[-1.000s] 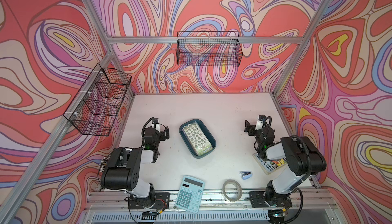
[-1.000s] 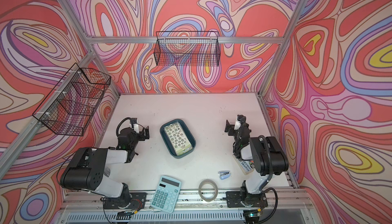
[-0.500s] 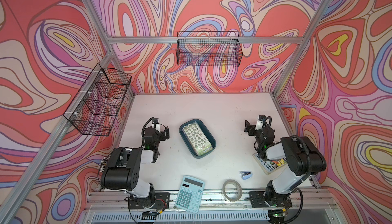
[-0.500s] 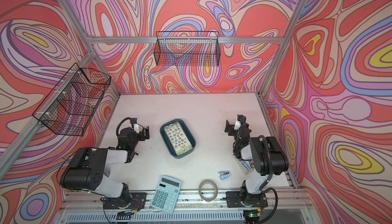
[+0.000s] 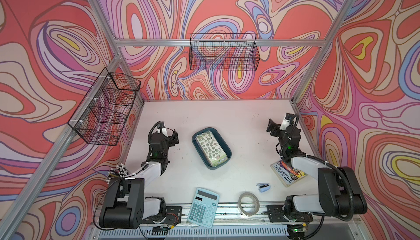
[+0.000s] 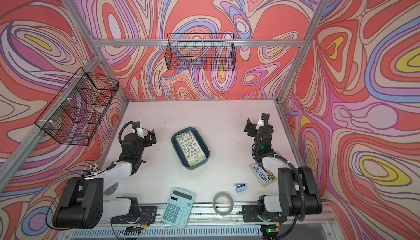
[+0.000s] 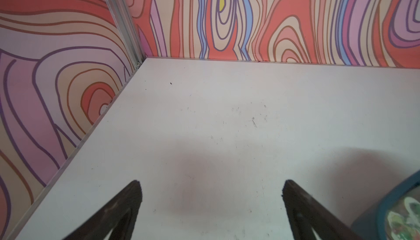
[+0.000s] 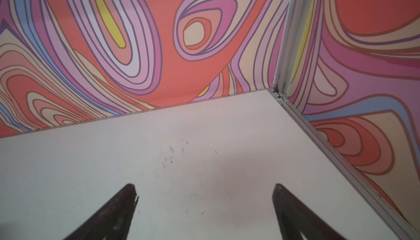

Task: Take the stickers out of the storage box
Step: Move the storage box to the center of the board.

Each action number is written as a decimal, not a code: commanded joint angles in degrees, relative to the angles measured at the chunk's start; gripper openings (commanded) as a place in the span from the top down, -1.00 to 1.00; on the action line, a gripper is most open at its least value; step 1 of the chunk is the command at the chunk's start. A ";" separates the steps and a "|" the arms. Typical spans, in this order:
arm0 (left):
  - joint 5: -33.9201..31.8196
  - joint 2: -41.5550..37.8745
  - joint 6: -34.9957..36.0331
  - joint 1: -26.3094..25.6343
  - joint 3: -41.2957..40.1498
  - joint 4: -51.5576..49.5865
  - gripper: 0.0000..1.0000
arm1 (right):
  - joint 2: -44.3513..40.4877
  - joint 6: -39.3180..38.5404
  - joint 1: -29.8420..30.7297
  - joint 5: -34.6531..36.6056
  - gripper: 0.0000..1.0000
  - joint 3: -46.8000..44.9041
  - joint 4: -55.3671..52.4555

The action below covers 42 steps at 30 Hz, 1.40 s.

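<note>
The storage box, a shallow teal tray, lies at an angle in the middle of the white table, also in a top view. The stickers lie flat inside it, the top sheet pale green with small cartoon figures. My left gripper stands open to the left of the box, apart from it. In the left wrist view its jaws are wide over bare table, with a corner of the box at the edge. My right gripper is open far to the right, over bare table.
Near the front edge lie a teal calculator, a tape roll and a small blue stapler. A paperback book lies partly under the right arm. Black wire baskets hang on the left wall and back wall.
</note>
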 commanded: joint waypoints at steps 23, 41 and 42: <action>14.04 3.14 -28.53 -0.71 34.58 -52.22 -0.75 | 10.12 -1.06 30.09 -1.49 -0.30 29.98 -50.50; 29.63 2.45 -33.00 -0.55 30.42 -52.90 -0.86 | 30.90 5.58 38.19 -11.08 -0.06 42.06 -50.90; 30.11 2.55 -32.57 -0.55 30.34 -53.51 -0.77 | 31.37 6.13 38.18 -10.70 -0.04 42.42 -51.04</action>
